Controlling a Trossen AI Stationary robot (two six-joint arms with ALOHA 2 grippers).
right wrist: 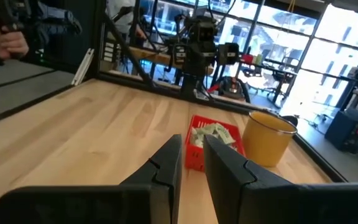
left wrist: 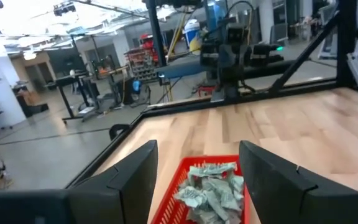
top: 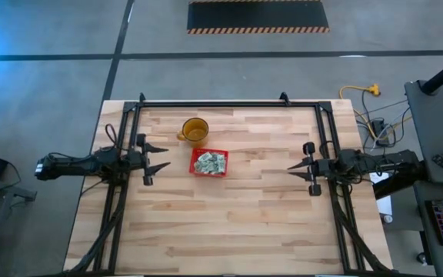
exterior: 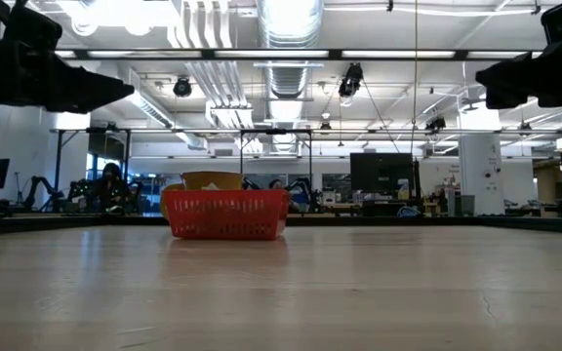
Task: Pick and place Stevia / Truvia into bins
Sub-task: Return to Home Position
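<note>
Table at the close of the sorting job, both arms drawn back to opposite ends. The Stevia / Truvia sachets (left wrist: 210,186) lie in a loose, crumpled heap inside the red basket (exterior: 224,219), which stands left of the middle of the wooden table (top: 268,223). An amber cup (right wrist: 267,138) stands just beside it on the far side. No sachet shows on the bare boards.

The left gripper (top: 166,156) hangs above the table's left edge, near the basket, its fingers half open and empty. The right gripper (right wrist: 192,140) hangs above the right edge, well apart from the basket, its fingers drawn to a narrow gap and holding nothing.

Handling, as a judgement: each sachet is very light, thin and limp paper that creases readily and shifts under a nudge. The grip belongs across the short width near the middle, or on a raised edge, since a flat sachet offers little to pinch.

The sachets carry green print, too small to read. No other lettering is legible.
</note>
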